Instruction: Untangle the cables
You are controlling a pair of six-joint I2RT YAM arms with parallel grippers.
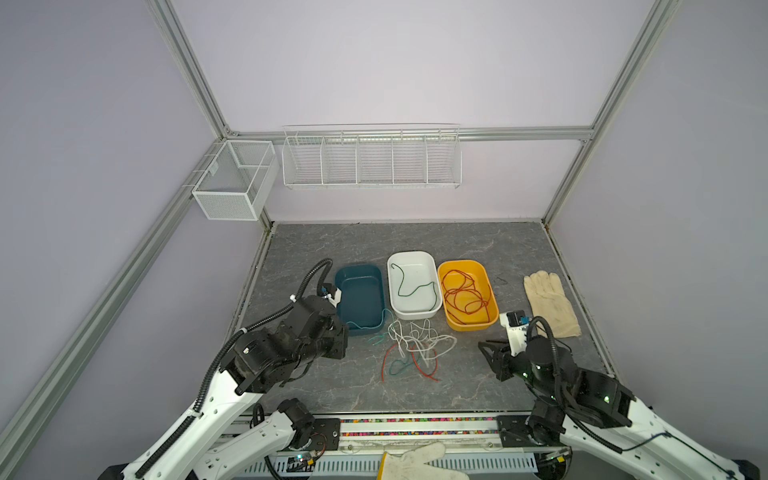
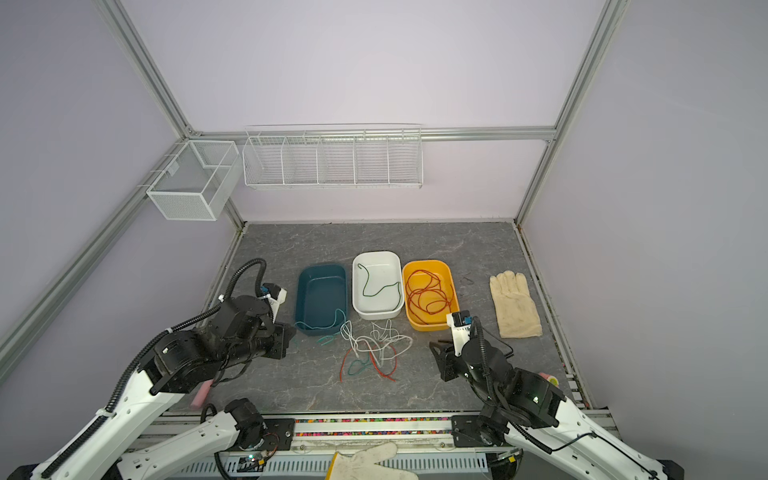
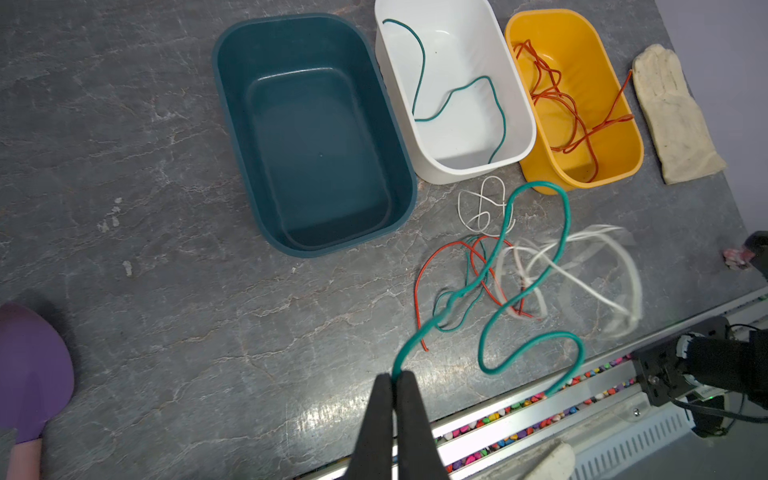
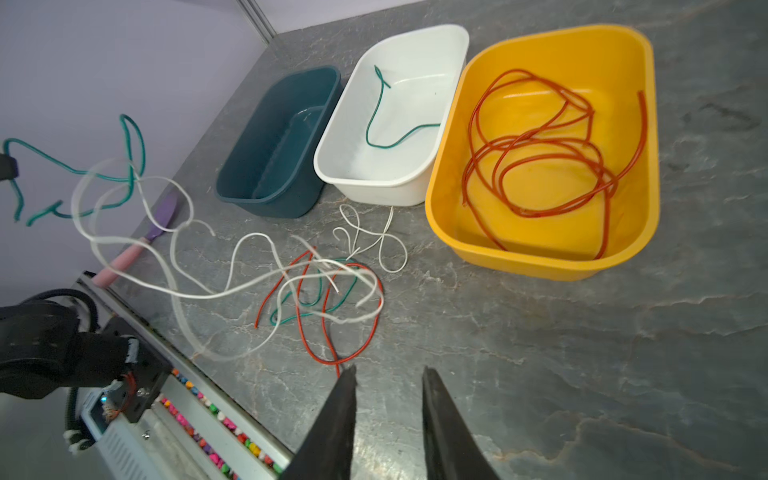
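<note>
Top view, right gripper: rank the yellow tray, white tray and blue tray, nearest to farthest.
From the right gripper, in a top view:
1. yellow tray, right end of the row, just beyond the jaws.
2. white tray, middle of the row.
3. blue tray, left end, beside the other arm.

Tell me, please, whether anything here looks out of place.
A cream work glove lies on the table beside the yellow tub, and a second glove lies on the front rail; neither belongs with the cables.

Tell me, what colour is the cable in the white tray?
Dark green; the cable shows best in the left wrist view.
</note>
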